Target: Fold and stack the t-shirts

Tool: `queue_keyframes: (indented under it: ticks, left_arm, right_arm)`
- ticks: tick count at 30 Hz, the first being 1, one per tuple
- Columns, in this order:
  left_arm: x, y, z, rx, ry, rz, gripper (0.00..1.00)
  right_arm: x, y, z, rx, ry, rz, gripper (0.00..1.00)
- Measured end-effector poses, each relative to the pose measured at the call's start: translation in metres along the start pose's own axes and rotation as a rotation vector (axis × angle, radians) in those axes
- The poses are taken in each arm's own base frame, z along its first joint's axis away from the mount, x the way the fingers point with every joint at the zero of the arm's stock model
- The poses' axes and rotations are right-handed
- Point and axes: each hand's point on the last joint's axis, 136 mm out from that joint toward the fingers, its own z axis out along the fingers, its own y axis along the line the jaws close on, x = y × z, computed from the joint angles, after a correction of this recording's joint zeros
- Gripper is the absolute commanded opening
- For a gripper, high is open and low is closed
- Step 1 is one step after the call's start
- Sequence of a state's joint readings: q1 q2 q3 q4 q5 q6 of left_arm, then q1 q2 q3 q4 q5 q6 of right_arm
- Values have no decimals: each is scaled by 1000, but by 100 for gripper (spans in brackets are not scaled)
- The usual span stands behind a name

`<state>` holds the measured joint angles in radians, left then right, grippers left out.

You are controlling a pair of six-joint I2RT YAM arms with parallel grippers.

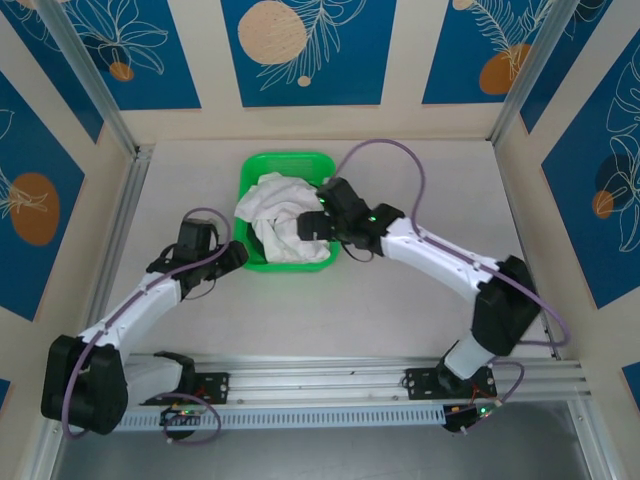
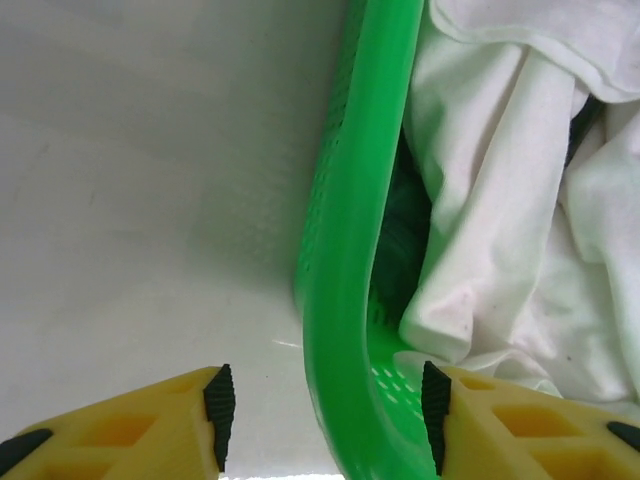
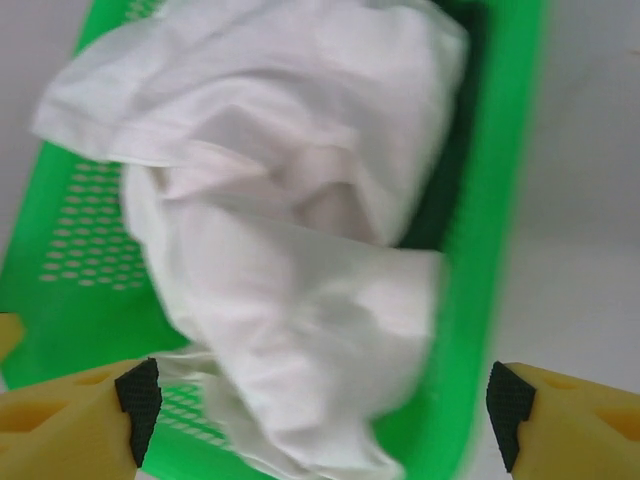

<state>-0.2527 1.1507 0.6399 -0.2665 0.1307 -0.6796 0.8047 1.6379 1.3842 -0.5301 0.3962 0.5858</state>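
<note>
Green perforated plastic tray [image 1: 286, 159] holds the lot: a crumpled white cloth t-shirt [image 1: 279, 213] heaped on top, with a sliver of dark green t-shirt [image 3: 447, 195] showing beneath it against the tray wall. Left gripper [image 2: 325, 400] has its jaws parted and straddles the tray's rim, one finger on the pale table [image 2: 150, 200] side, the other inside, just beside the white cloth. Neither presses the rim. Right gripper [image 3: 325, 400] hangs over the tray, jaws spread wide — white tee bunched ahead between its fingers, nothing clamped.
</note>
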Motion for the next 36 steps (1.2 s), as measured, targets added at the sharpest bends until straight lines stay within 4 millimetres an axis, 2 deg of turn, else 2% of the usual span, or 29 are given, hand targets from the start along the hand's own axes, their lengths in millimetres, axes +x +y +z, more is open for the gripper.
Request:
queue_keyframes:
  ticks: [3, 5, 9, 10, 11, 13, 18, 21, 25, 28, 32, 36]
  left_arm:
    - [0, 1, 4, 7, -14, 9, 42]
    - [0, 1, 5, 11, -22, 17, 40]
    - [1, -7, 6, 21, -38, 43, 38]
    - [1, -9, 7, 24, -42, 51, 37]
    - [2, -11, 7, 23, -45, 61, 37]
    - [5, -11, 9, 17, -46, 70, 36]
    - [4, -8, 10, -5, -59, 72, 30]
    - [2, -7, 9, -16, -71, 69, 29]
    - [0, -5, 9, -30, -83, 66, 29]
    - [0, -5, 9, -30, -83, 66, 29]
    - [0, -5, 9, -30, -83, 67, 29]
    - [0, -5, 9, -30, -82, 67, 31]
  right_arm:
    - [3, 25, 19, 19, 69, -68, 88]
    - [6, 35, 38, 50, 122, -100, 87]
    - [13, 35, 81, 120, 218, -138, 71]
    - [14, 35, 90, 131, 235, -142, 66]
    - [17, 33, 99, 148, 259, -146, 57]
    - [20, 28, 111, 169, 295, -142, 35]
    - [22, 21, 114, 169, 332, -124, 7]
    - [16, 26, 106, 142, 318, -124, 1]
    - [-9, 45, 72, 81, 233, -144, 0]
    - [-38, 61, 29, 30, 126, -180, 0]
    - [-92, 79, -49, -41, -91, -208, 0]
    - [-134, 71, -130, -52, -302, -217, 0]
